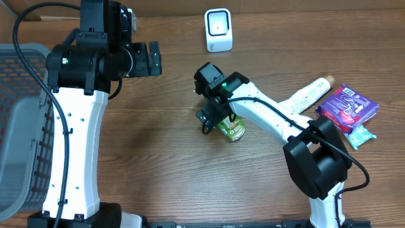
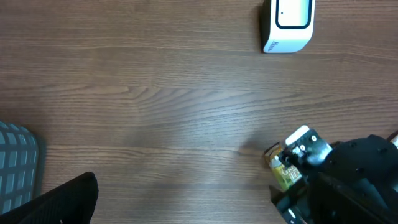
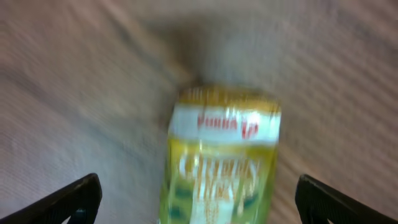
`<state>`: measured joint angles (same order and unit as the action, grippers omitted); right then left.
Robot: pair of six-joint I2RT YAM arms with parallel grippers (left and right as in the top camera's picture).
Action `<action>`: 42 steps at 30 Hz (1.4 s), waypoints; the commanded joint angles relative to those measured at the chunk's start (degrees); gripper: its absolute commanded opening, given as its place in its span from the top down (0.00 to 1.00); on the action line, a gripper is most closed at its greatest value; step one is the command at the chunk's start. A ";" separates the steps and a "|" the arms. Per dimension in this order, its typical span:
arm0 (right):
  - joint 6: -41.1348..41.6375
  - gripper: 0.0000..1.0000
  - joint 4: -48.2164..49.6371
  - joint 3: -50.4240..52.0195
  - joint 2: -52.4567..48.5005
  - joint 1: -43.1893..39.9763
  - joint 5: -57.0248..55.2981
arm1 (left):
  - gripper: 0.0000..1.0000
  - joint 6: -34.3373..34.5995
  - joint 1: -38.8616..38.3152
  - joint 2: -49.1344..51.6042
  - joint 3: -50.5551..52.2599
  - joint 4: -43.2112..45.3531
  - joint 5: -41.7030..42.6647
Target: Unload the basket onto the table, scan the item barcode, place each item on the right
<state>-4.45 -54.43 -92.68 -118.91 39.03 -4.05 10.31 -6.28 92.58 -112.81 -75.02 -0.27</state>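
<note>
In front of the scanner (image 1: 218, 30): right claw (image 3: 202, 202) wide open over the yellow-green can (image 3: 221, 162), gripping nothing. Looks like the pick step; next, close and lift it.

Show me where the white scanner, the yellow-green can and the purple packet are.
white scanner (image 1: 219, 30): overhead view, middle of its front face.
yellow-green can (image 3: 221, 168): right wrist view, middle of its label.
purple packet (image 1: 347, 107): overhead view, centre of the wrapper.

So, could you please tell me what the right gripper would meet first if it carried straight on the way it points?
Most likely the yellow-green can, which lies on the table directly ahead of the right gripper, between its open fingers. The blur leaves the depth unclear.
</note>
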 commanded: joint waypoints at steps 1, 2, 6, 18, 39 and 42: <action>1.68 0.00 3.19 -1.46 -2.23 -0.24 -0.17 | 0.00 -0.48 -0.11 0.17 -0.52 0.24 -0.31; 1.64 0.00 4.50 -1.46 -2.43 -0.22 -0.13 | 0.00 -0.48 -0.11 0.17 -0.52 0.24 -0.31; 1.25 0.07 8.98 -1.46 -3.17 -0.22 -0.09 | 0.00 -0.48 -0.11 0.17 -0.52 0.22 -0.31; 1.25 0.12 5.25 -1.49 -4.96 0.48 11.89 | 0.00 -0.48 -0.11 0.17 -0.52 0.24 -0.31; -2.47 0.11 -17.62 -14.25 -2.27 -9.70 9.75 | 0.00 -0.48 -0.11 0.17 -0.52 0.24 -0.31; 0.26 0.13 -21.38 -13.05 -2.29 -13.79 10.29 | 0.00 -0.48 -0.11 0.17 -0.52 0.24 -0.31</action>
<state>-5.78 -74.19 -106.06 -123.00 28.51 7.01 10.31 -6.28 92.58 -112.81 -75.02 -0.27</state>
